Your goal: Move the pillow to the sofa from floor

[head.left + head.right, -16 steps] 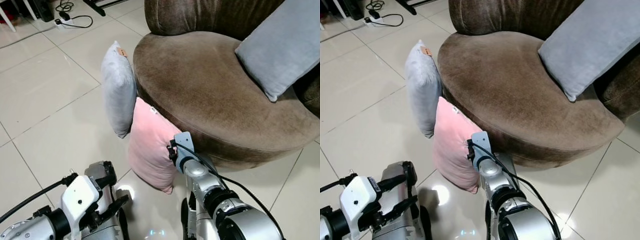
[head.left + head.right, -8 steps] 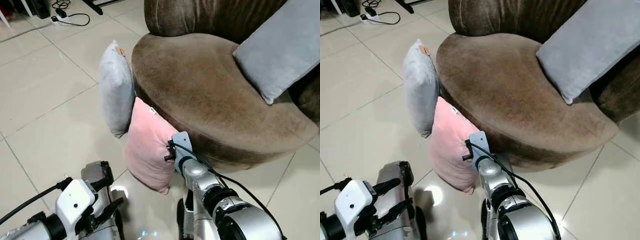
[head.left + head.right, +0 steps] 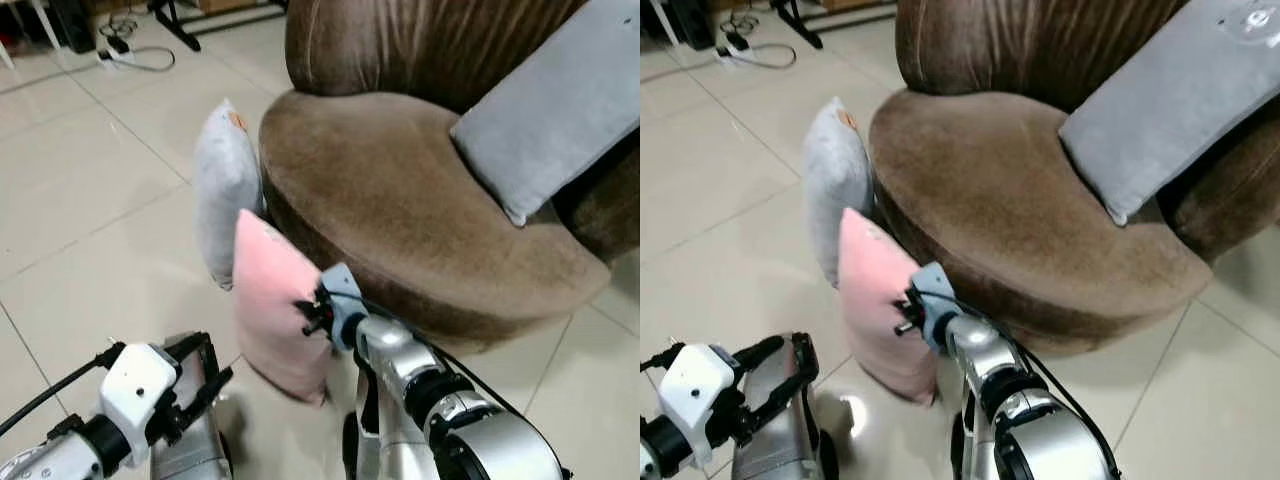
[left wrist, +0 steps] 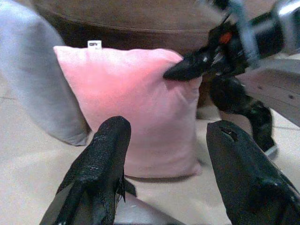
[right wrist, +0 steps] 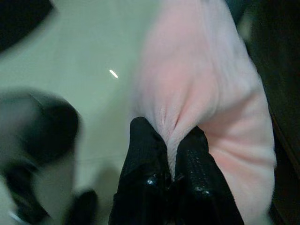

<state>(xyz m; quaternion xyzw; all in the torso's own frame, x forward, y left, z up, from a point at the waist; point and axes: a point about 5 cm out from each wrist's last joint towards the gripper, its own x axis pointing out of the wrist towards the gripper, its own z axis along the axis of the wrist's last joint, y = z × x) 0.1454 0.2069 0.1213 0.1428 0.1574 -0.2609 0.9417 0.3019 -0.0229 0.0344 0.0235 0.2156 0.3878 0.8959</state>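
Note:
A pink pillow (image 3: 268, 300) stands on edge on the tiled floor, just in front of the brown round sofa (image 3: 400, 190). My right gripper (image 3: 306, 313) is shut on a fold of fabric at the pillow's right edge; the right wrist view shows the pink pillow (image 5: 201, 84) pinched between the two black fingers (image 5: 145, 159). My left gripper (image 3: 205, 365) hangs open low at the left, short of the pillow. Seen from the left wrist, the pink pillow (image 4: 136, 103) sits past the spread fingers (image 4: 105, 154), with its bottom on the floor.
A grey pillow (image 3: 225, 185) leans against the sofa's left side, right behind the pink one. Another grey pillow (image 3: 550, 110) rests on the seat against the sofa back. Cables and a power strip (image 3: 125, 55) lie on the floor at the far left.
The whole view has shifted. My right gripper, still holding the pink pillow's edge, has drawn it leftward, a little away from the sofa front. The left gripper stays open.

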